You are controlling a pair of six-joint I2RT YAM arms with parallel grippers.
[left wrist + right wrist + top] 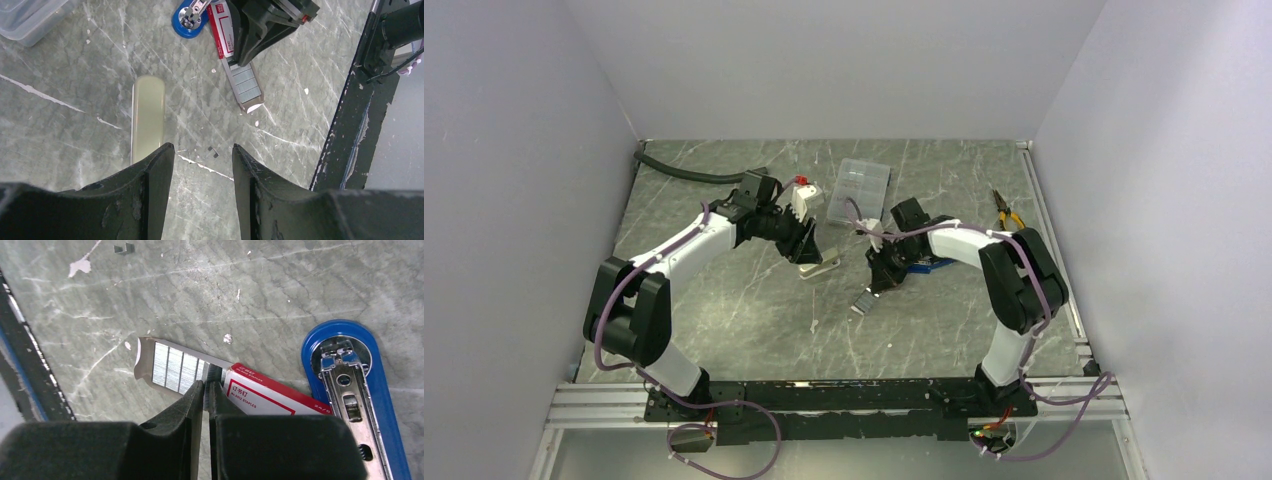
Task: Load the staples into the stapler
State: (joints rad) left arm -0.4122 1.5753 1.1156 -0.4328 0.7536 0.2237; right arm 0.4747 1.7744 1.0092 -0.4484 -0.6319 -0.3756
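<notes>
Right claw pinched shut over the staples in their tray, left of the blue stapler; fingers hide whether any are gripped. Left claw half-wide, empty.

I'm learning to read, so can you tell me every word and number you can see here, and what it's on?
"订书钉": white label on top of the staple box, right wrist view.
"NO.0012 STAPLES": same label, the line below.
"24/6": the box's red side.
Left wrist view: the print on the same box is too blurred to read.
Nothing else shows readable text.
</notes>
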